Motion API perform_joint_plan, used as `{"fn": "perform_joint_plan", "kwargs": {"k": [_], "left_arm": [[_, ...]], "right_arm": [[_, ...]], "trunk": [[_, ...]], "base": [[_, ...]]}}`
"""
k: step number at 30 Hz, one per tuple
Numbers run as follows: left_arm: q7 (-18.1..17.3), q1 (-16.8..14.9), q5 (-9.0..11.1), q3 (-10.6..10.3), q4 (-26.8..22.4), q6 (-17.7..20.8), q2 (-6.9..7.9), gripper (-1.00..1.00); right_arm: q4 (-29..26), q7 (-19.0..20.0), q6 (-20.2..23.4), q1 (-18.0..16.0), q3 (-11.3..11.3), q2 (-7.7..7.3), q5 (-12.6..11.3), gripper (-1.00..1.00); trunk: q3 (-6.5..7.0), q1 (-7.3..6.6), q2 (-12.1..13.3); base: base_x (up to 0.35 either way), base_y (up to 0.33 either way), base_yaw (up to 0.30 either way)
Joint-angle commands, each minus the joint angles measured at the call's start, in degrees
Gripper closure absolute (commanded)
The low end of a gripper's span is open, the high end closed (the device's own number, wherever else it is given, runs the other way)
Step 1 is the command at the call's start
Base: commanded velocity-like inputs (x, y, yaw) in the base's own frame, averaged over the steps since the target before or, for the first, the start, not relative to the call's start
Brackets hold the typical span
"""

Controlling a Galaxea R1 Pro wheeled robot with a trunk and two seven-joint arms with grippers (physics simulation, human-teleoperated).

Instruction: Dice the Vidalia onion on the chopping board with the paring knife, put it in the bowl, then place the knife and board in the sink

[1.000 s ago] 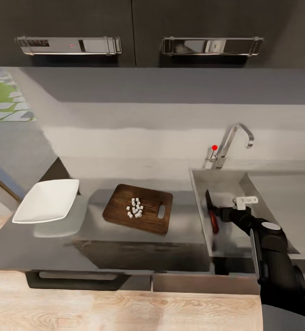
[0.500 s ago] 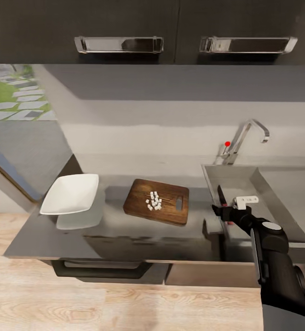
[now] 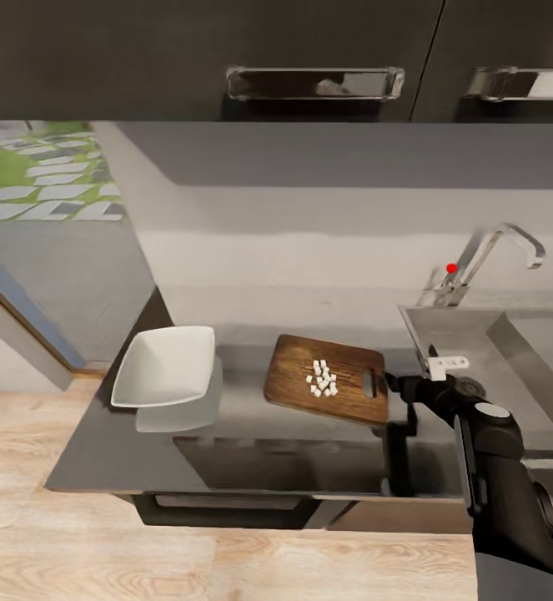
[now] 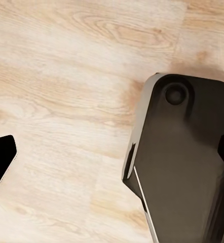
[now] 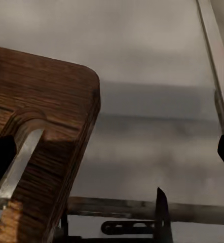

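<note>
Fingers of the right gripper [image 3: 395, 386] spread apart hover just right of the brown wood-grain chopping board [image 3: 326, 390] on the grey countertop [image 3: 251, 409], its slot-handled end nearest them, long axis running left toward the white squarish bowl [image 3: 164, 366], white diced onion [image 3: 323, 377] mid-board.
</note>
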Motion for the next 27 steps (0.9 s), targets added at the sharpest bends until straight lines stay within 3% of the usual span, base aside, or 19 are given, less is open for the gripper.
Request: {"fn": "perform_joint_plan", "kwargs": {"k": [1,27], "left_arm": [[0.11,0.03,0.12,-0.11,-0.09,-0.05,0.02,-1.0],[0.12,0.03,0.15,-0.11,0.0,-0.05,0.02,-1.0]], "right_arm": [[-0.08,0.58,0.17,-0.06,-0.1,0.07,0.6,-1.0],[0.31,0.5,0.26,-0.06,-0.05,0.16,0.51,-1.0]], "trunk": [[-0.08,0.05,-0.09],[-0.47,0.05,-0.09]], "base": [[0.101,0.166,0.0],[0.006,0.031,0.0]]}}
